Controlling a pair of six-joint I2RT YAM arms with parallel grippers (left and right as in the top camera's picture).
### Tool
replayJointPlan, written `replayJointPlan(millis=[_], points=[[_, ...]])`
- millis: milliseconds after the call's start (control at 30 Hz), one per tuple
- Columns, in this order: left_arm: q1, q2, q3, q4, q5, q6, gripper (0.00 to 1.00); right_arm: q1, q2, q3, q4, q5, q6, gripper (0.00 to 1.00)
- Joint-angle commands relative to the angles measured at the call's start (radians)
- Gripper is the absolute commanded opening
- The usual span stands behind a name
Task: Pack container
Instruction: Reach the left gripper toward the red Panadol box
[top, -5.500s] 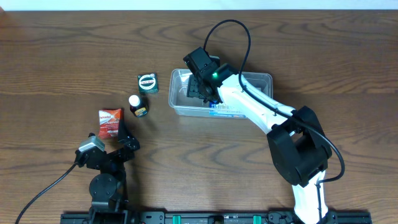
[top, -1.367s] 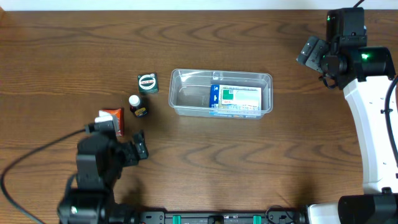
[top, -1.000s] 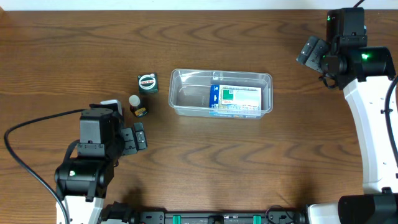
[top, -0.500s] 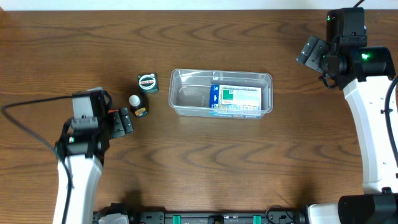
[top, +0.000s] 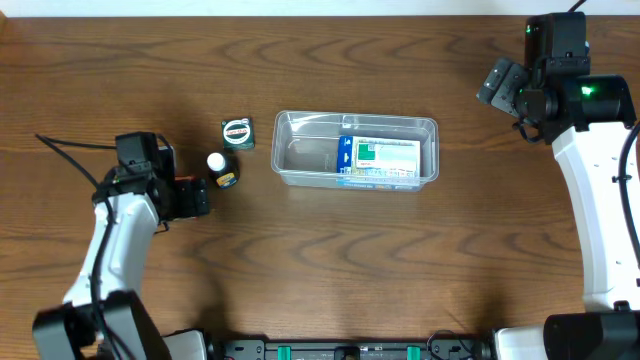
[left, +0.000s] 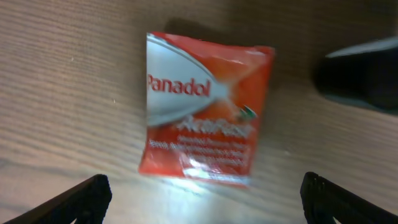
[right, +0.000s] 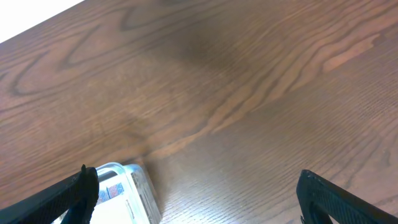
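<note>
Wooden bench (top: 320, 280) bears the clear container (top: 300, 150), likely light, stiff and slippery, best gripped by its rim. Well left of it, the left fingers (left: 87, 196) gape empty over a red Panadol box (left: 205, 109); well right of it, the right fingers (right: 78, 190) spread empty too.

Setting: robot test bench of a lab type, not a home or a shop.
Surface: one wood-grain table (top: 330, 270) fills the overhead view.
Mounting: black rail (top: 330, 350) with green fittings along the 6 o'clock edge.
Machinery: left arm (top: 115, 235) at 8 o'clock; right arm (top: 600, 200) along the 3 o'clock side, with a green indicator light (top: 585, 92) lit.
Cabling: loose black cable (top: 70, 150) at 9 o'clock.
Staged goods: clear container (top: 278, 150) near centre. At its 9 o'clock are a small bottle (top: 221, 168) and a small green box (top: 237, 132). A Panadol pack (left: 205, 109) lies under the left wrist camera.
</note>
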Motion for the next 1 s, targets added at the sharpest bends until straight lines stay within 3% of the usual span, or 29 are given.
replayJointPlan(millis=[0,200,633,833,967], points=[[0.020,0.043,0.010,0.018,0.011,0.059,0.98,-0.005,-0.004,0.004,-0.002,0.014,-0.014,0.99],[0.021,0.119,0.010,0.100,0.068,0.142,0.98,-0.005,-0.004,0.004,-0.002,0.014,-0.014,0.99],[0.021,0.205,0.010,0.147,0.066,0.144,0.98,-0.005,-0.004,0.004,-0.002,0.014,-0.014,0.99],[0.021,0.205,0.010,0.155,0.063,0.143,0.71,-0.005,-0.004,0.004,-0.002,0.014,-0.014,0.99],[0.021,0.204,0.010,0.158,0.063,0.143,0.68,-0.005,-0.004,0.004,-0.002,0.014,-0.014,0.99]])
